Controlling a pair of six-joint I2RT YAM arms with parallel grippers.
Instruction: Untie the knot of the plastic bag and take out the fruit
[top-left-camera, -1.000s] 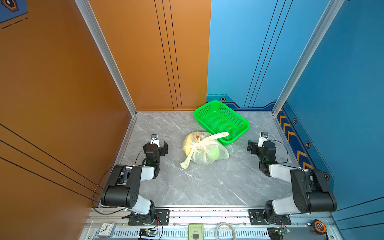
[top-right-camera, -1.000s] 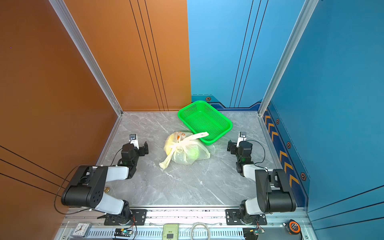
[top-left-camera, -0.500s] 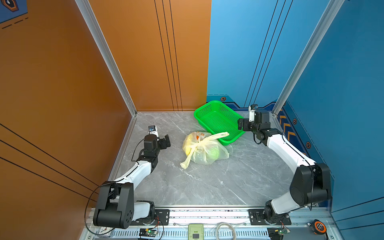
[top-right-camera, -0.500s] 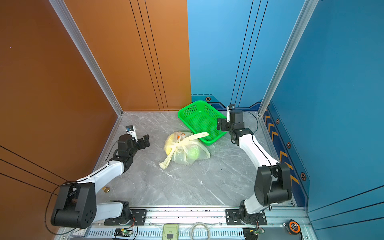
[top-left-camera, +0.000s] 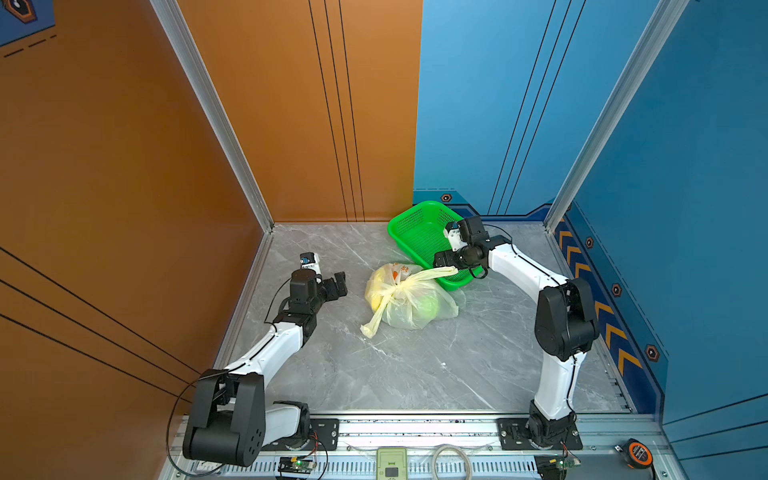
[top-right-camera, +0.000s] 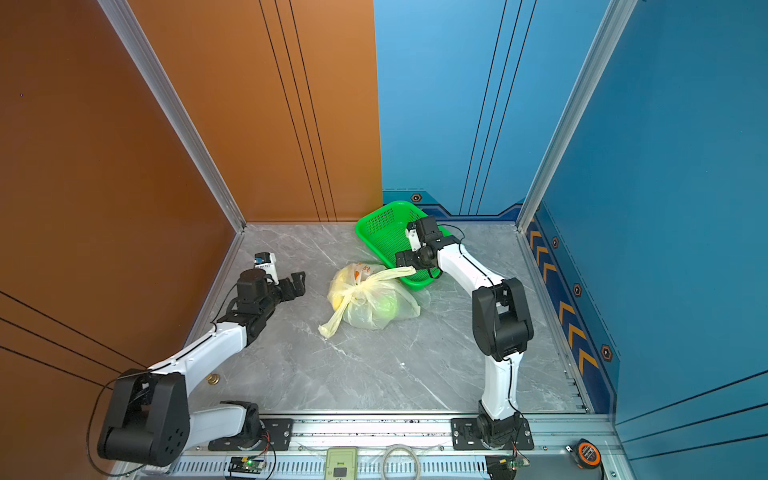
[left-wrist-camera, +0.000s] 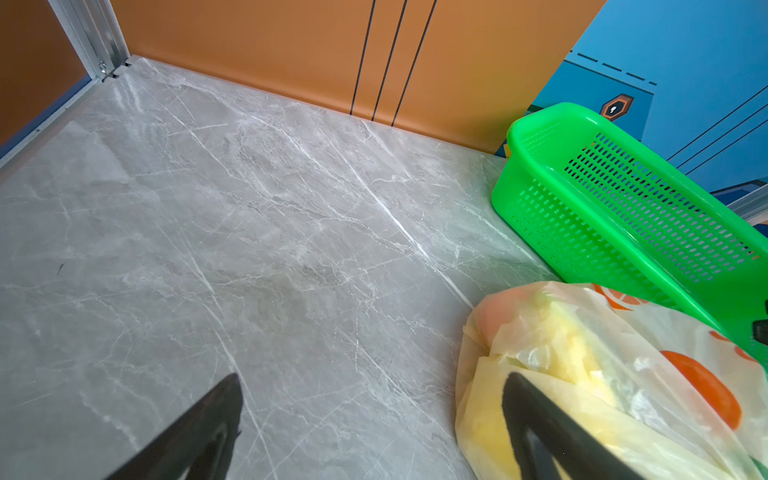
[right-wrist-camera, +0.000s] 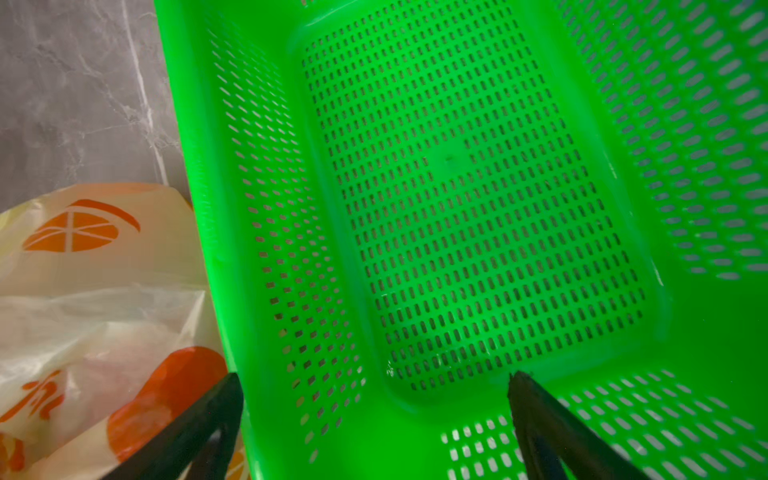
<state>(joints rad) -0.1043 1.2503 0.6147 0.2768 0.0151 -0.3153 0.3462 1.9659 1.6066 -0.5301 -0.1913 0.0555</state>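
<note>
Bag: thin, translucent cream-yellow plastic bag (top-left-camera: 444, 309) with orange fruit prints, lying between the two pincers.
Knot: twisted handle-strip knot (top-left-camera: 392, 291), tied; one loose end reaches just under the right pincer (top-left-camera: 440, 261).
Fruit: yellow and light-green fruit (top-left-camera: 428, 306) inside the bag.
Left pincer (top-left-camera: 336, 286): spread, empty, just beside the bag.
Right pincer: spread, empty, over the rim of the bright green perforated plastic basket (top-left-camera: 401, 224).

Bright, even light; soft shadows, sharp
</note>
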